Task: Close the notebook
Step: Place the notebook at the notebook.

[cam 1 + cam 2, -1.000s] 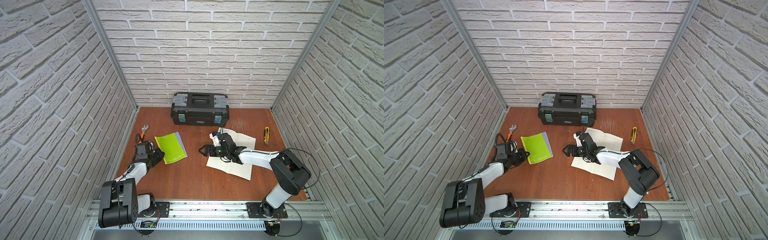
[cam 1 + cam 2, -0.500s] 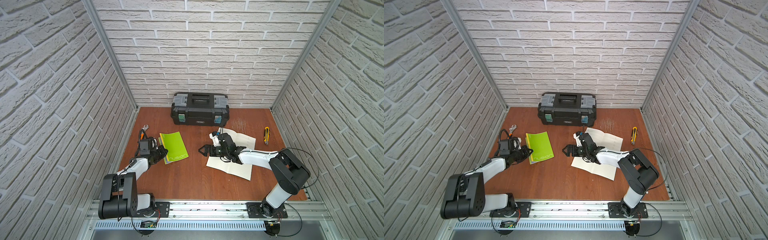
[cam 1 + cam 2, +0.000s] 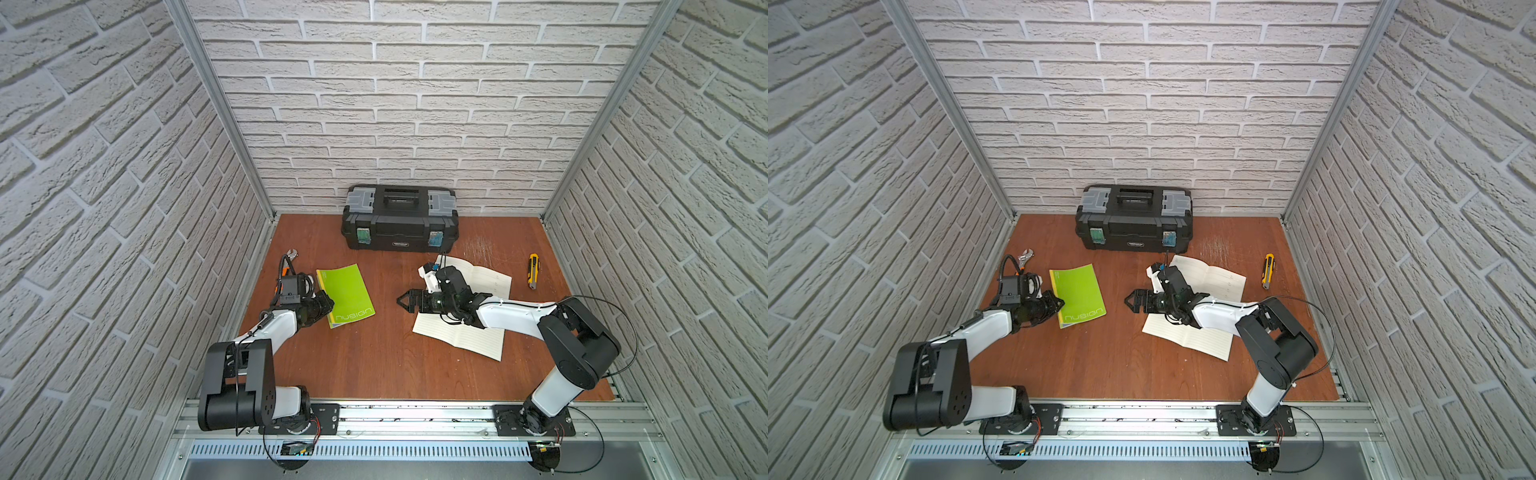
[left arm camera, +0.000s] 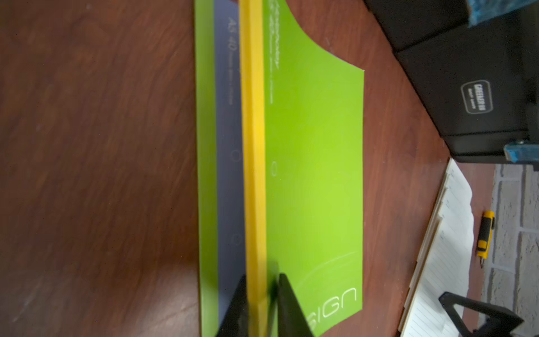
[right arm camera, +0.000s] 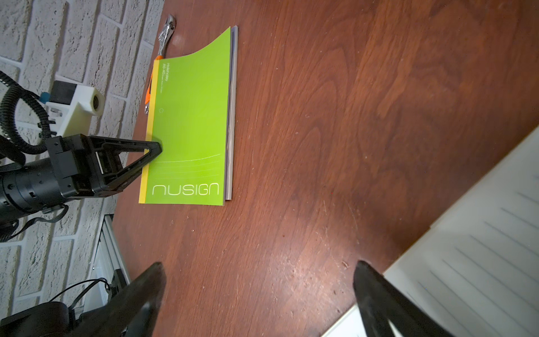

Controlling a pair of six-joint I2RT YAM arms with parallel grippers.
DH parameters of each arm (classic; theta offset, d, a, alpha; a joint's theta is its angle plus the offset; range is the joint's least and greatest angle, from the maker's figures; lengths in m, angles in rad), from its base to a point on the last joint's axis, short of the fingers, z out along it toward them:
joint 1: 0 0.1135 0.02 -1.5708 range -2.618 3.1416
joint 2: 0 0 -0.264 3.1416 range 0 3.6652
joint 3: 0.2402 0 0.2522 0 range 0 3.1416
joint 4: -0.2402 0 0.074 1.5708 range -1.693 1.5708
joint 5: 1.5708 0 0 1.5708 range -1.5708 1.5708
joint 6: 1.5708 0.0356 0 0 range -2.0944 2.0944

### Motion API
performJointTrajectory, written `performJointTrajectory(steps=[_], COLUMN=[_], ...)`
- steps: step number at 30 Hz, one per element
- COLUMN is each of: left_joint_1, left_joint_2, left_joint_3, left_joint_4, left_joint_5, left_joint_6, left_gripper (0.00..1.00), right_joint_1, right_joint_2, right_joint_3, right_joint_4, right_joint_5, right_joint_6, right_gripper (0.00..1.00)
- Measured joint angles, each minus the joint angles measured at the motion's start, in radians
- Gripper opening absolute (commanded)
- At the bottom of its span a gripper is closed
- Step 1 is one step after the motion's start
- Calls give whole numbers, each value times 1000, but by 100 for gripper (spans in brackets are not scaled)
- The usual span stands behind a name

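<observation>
A green notebook (image 3: pixel 347 293) (image 3: pixel 1079 295) lies closed on the table's left side, the far corner of its cover curling up (image 5: pixel 192 125). My left gripper (image 3: pixel 329 302) (image 4: pixel 259 280) straddles its yellow spine (image 4: pixel 253 175) near one end. The jaws are slightly open, with a thin gap on one side of the spine. An open notebook with white lined pages (image 3: pixel 482 276) (image 3: pixel 1212 276) lies right of centre, partly under my right arm. My right gripper (image 3: pixel 403 300) (image 5: pixel 259 268) stands wide open over bare table just off that notebook's left edge, holding nothing.
A black toolbox (image 3: pixel 399 226) stands against the back wall. A yellow utility knife (image 3: pixel 532 271) lies at the right. A wrench with an orange grip (image 3: pixel 291 254) lies at the far left behind my left wrist. Brick walls close in three sides.
The green notebook has swung round to lie straighter, with my left gripper moving back along with it. The left jaws have now loosened on the spine. The right arm has not moved.
</observation>
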Motion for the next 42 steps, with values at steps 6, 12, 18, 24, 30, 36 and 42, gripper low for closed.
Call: performJointTrajectory(steps=[6,12,18,24,30,36,42], left_joint_1=[-2,-9,-95,-266,-493,-679,-803], left_joint_2=[-9,-45,-216,-354,-347,-240,-122], left_joint_3=[0,0,41,96,-29,-52,-48], left_joint_4=[-39,-61,-198,-212,-36,141,338], left_joint_5=[-41,-75,-207,-268,-263,-278,-293], left_joint_6=[11,19,28,-6,-189,-362,-520], left_gripper=[52,52,52,52,52,52,52], right_joint_1=[0,0,0,-17,-77,-108,-130], right_joint_2=[6,11,8,-47,-263,-459,-614], right_joint_3=[0,0,0,0,-37,-131,-257], right_joint_4=[0,0,-11,-97,-222,-342,-470], right_joint_5=[-3,-6,-1,13,85,185,261], right_joint_6=[0,0,-8,-40,-83,-98,-69], right_gripper=[100,100,100,100,100,100,100])
